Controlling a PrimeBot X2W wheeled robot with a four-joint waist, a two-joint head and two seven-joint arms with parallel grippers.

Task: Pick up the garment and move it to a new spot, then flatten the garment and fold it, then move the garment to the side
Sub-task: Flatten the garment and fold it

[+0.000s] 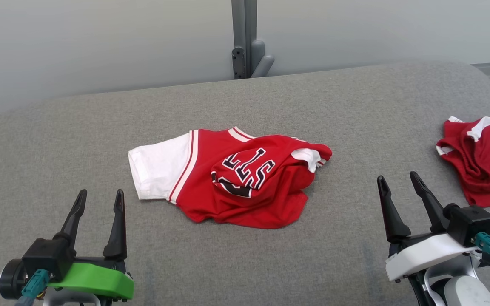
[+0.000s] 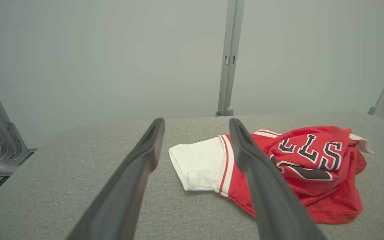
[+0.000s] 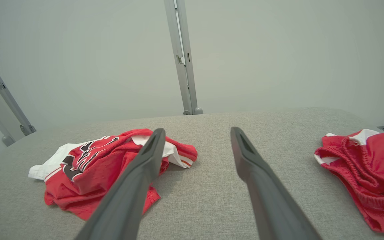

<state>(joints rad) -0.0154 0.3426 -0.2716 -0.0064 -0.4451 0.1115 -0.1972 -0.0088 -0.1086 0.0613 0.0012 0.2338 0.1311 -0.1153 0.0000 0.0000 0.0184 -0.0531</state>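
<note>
Nearest the robot, the left claw [image 1: 101, 193] and the right claw [image 1: 398, 176] are both standing fully open and holding nothing, poised over the near strip of the grey fabric-covered counter [image 1: 270, 263], fingers pointing away.

Just beyond them, between the two claws and about mid-counter, the red jersey [image 1: 236, 178] is lying in a crumpled heap. Its white sleeve [image 1: 160, 170] is spreading flat toward the left claw, while the lettered chest is bunching up over the body and another white-trimmed opening is folding under at the right.

It is looking like thin mesh, so it is probably going to handle as light, limp and a little slick. It should sag from any pinch point, drag along the cloth surface rather than slide freely, and offer no stiffness to push against. The flat sleeve cuff is offering the left claw the cleanest single layer. The loose red hem at the near right is looking best for the right claw; pinching the bunched middle is risking several layers at once.

Bare counter is lying open to the left and behind the heap. To the right, well apart, red shorts [image 1: 483, 161] are taking up the edge. Farthest off, the rounded back edge is dropping away before a grey post [image 1: 245, 38].
</note>
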